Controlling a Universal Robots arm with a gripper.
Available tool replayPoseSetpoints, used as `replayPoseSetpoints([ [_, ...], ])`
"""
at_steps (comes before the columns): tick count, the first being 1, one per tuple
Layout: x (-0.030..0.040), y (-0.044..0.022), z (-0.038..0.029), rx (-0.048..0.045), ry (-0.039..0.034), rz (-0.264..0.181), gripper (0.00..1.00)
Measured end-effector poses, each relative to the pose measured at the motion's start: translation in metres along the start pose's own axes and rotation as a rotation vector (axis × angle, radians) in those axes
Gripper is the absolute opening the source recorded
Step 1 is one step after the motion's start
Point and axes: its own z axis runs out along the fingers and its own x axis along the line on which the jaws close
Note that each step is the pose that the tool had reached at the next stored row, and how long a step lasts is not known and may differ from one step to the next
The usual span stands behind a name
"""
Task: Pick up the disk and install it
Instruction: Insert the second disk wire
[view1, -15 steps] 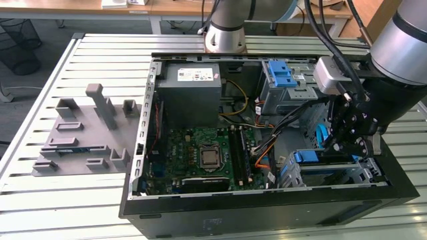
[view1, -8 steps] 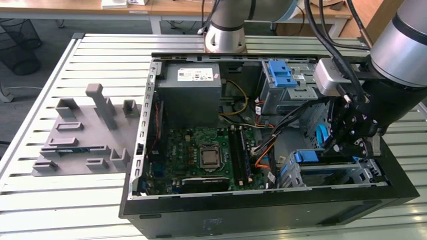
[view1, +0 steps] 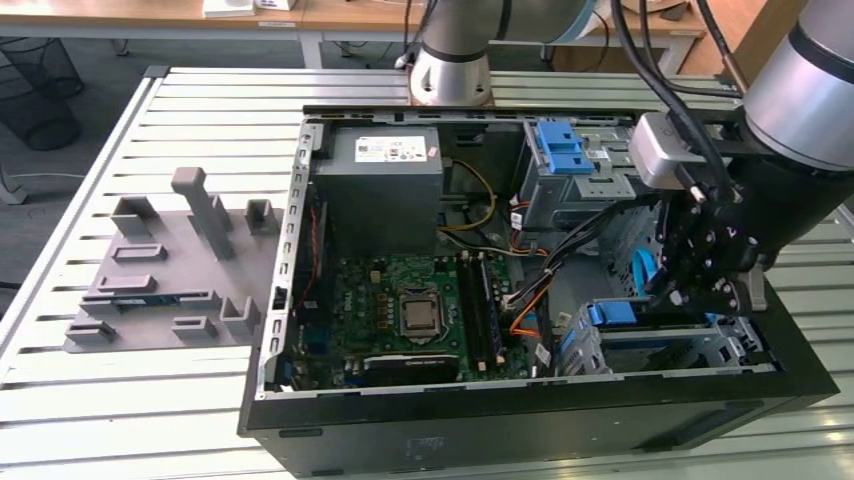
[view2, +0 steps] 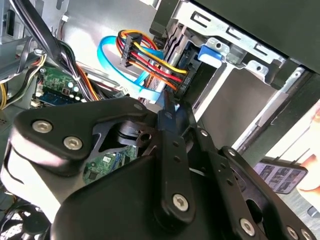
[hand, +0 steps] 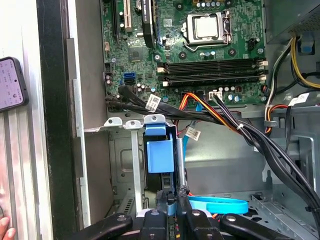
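The disk sits on edge in the lower drive cage of the open computer case (view1: 287, 300), at the exterior view's right. Its blue carrier tab (view1: 611, 312) faces the motherboard; the same tab (hand: 159, 155) shows in the first wrist view, and the tab (view2: 210, 54) appears again in the second wrist view. My gripper (view1: 674, 295) hangs inside the case right over that cage. In both wrist views the black fingers (hand: 186, 202) stand close together, with a thin strip of the blue carrier pinched between them at the gripper (hand: 172, 202) and at the gripper (view2: 167, 106).
A grey power supply (view1: 380, 180) and the green motherboard (view1: 400, 310) fill the case's left half. Another blue bay (view1: 567, 150) sits above. Black and coloured cable bundles (hand: 225, 117) cross beside the cage. A grey fixture (view1: 167, 270) lies on the slatted table. A hand holds a phone (hand: 10, 82) outside the case.
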Motion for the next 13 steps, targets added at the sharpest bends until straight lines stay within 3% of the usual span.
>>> replayPoseSetpoints([
  [5,0.0001,0.0000,-0.0088,-0.0001,-0.0001,0.000,0.23],
  [9,0.0001,0.0000,-0.0089,-0.0001,-0.0003,0.000,0.22],
  [10,0.0001,0.0000,-0.0089,-0.0001,-0.0001,0.000,0.16],
  [13,0.0026,-0.0001,-0.0072,-0.0001,-0.0007,0.000,0.11],
])
